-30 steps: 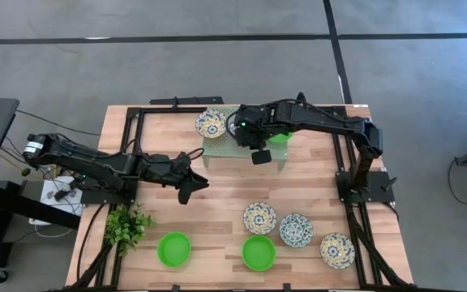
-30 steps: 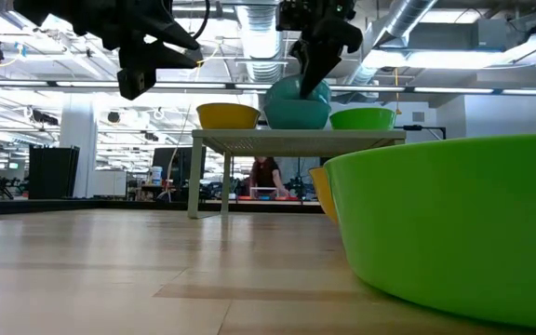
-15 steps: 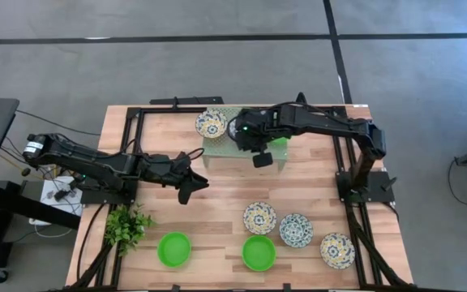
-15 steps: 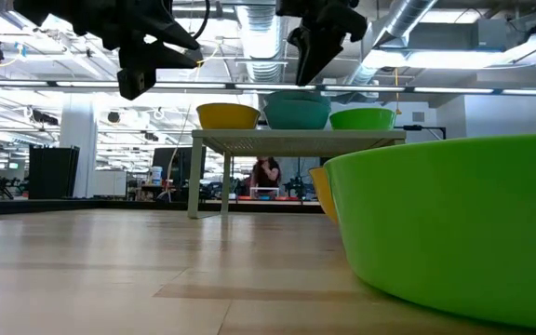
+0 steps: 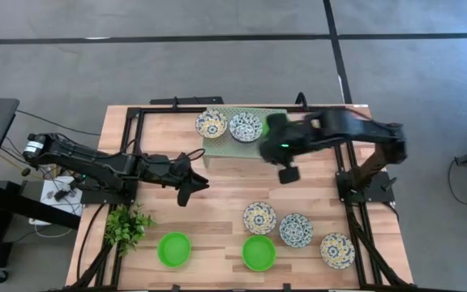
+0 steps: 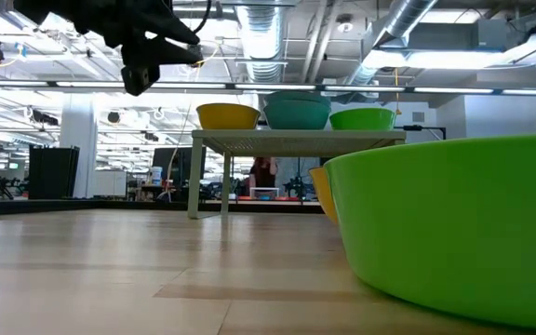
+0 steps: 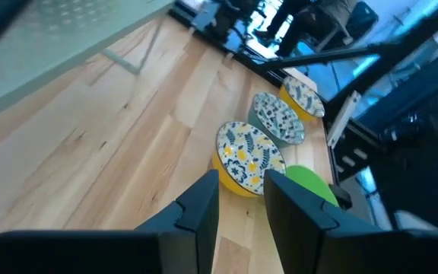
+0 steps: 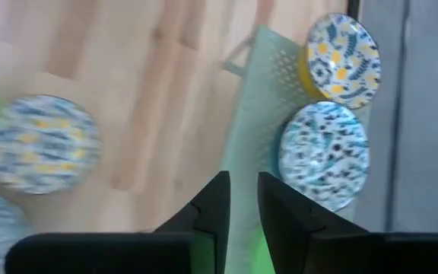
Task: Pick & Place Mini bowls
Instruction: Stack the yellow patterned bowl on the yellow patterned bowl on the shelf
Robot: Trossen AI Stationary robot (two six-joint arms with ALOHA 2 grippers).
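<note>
Four mini bowls stand on the pale green rack: three patterned ones, two of them stacked, and a green one, half hidden by my right arm. On the table stand three patterned bowls and two green ones. My right gripper hangs part open over the rack's near right part, holding nothing. My left gripper waits open above the table's left-centre.
A small leafy plant stands at the near left. Black frame rails run along the table's left, far and right sides. Bare wood lies between the rack and the near row of bowls. A person shows far off in the room.
My right gripper has let go of the teal-sided patterned bowl, which went from tilted in its fingers to standing level in another teal bowl on the rack between the yellow and green bowls. The gripper then rose and swung toward the table's right and near side.
</note>
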